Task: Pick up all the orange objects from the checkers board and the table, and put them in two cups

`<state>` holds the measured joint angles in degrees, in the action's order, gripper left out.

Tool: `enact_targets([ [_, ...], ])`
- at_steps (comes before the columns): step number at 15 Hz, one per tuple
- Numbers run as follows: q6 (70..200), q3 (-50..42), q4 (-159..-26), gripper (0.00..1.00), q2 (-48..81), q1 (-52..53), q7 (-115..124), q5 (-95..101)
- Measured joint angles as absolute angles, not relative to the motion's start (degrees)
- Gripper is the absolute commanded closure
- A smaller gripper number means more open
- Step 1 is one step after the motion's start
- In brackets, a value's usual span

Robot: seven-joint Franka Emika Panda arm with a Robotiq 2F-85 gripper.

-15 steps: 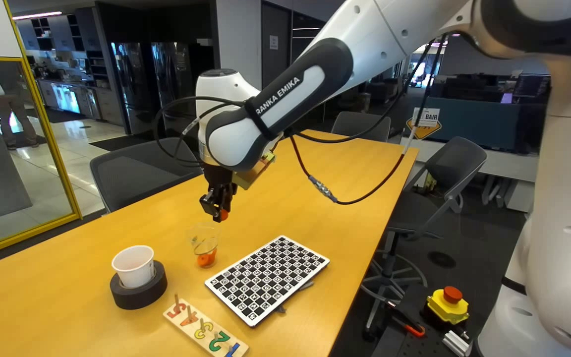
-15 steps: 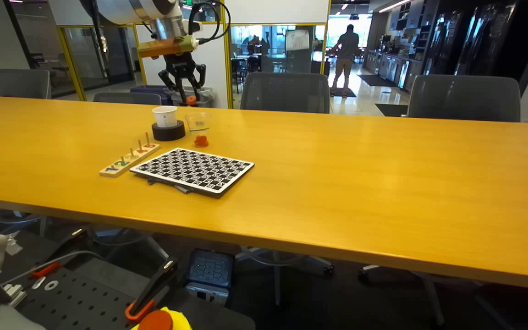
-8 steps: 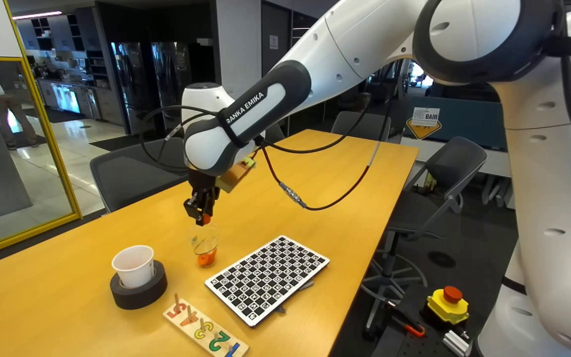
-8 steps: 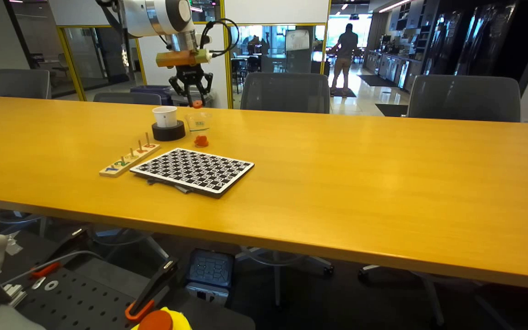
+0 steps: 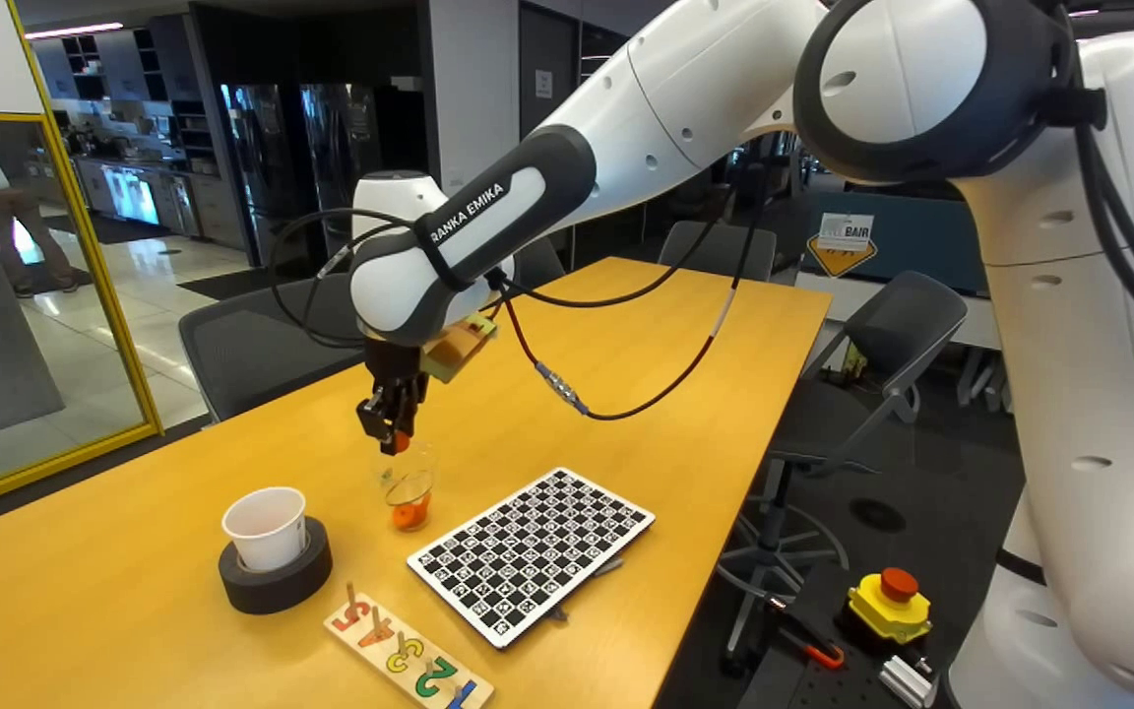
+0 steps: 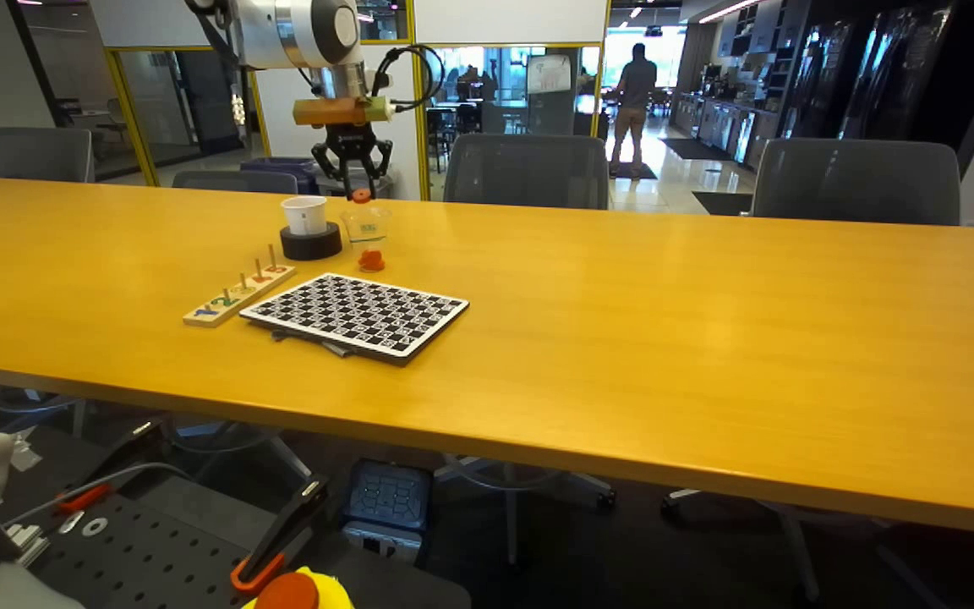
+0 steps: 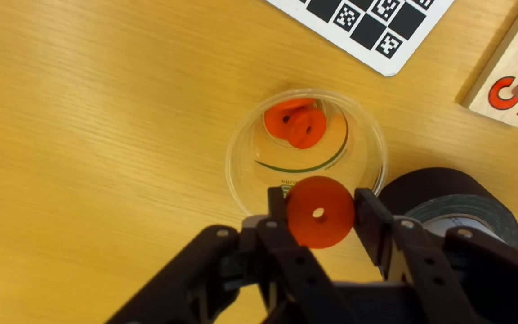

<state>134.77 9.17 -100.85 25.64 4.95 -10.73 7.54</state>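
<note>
Wrist view: orange piece (image 7: 333, 210) between the jaws of the gripper (image 7: 319, 204), pinched from both sides

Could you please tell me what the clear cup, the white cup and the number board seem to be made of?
Clear cup: probably thin plastic, glossy; see-through wall, rounded rim, printed green line.
White cup: perhaps paper, rather matte; opaque with a lipped rim, so plastic stays possible.
Number board: apparently light wood, smooth; pale tan with faint grain.

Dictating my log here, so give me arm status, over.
Gripper shut on orange piece, held above clear cup. More orange pieces inside. Nothing visible blocking the drop.
</note>
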Motion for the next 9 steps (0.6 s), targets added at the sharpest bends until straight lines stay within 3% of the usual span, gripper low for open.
enact_targets([
  [3, 132.69, 9.17, -100.22, 0.77, 25.78, 4.95, -11.14, 7.37],
  [4, 132.11, 9.17, -100.06, 0.33, 25.79, 4.95, -11.25, 7.29],
  [6, 131.42, 9.17, -99.80, 0.27, 25.88, 4.95, -11.41, 7.23],
  [9, 130.76, 9.17, -99.41, 0.05, 26.15, 4.95, -11.48, 7.22],
])
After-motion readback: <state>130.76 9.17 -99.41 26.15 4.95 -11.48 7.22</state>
